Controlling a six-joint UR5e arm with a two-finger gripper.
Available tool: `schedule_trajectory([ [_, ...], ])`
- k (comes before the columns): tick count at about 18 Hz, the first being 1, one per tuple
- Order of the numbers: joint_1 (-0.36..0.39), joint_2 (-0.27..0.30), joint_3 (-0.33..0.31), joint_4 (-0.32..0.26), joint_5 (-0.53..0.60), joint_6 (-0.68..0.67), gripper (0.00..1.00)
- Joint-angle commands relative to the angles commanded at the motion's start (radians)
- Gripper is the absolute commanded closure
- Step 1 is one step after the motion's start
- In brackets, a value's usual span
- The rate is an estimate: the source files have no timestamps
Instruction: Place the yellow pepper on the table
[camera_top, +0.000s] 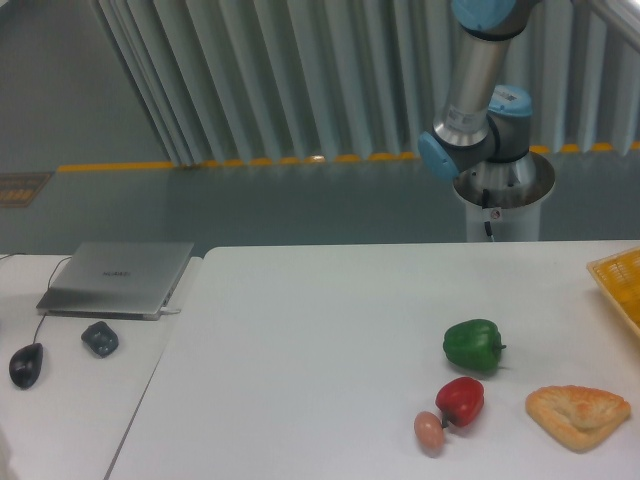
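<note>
Nearest the lens: a pinkish egg (429, 432), touching a red pepper (461, 400), with a pastry wedge (578, 415) beside them and a green pepper (473, 345) just behind. No sight of the pincer: only the arm (480, 90) rising out of the top edge, so cannot tell whether released, clenched or grasping anything. No sight of the yellow pepper either; possibly up with the pincer, possibly in the basket (620, 285) at the right edge, cannot tell which. Judged as the carry or the reach, placing not yet done. For a good placement: aim for bare tabletop (300, 350) well apart from the food cluster, lower straight beneath the pincer, settle on the blocky base before letting go, then lift away vertically. Risk: rolling on the lobes if dropped from above.
</note>
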Motion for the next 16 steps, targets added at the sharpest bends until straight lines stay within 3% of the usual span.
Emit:
schedule_trajectory([
  [4,-0.014,-0.008,-0.002,0.003,0.11,-0.006,0.0],
  [16,-0.014,-0.011,-0.005,0.034,0.107,-0.005,0.0],
])
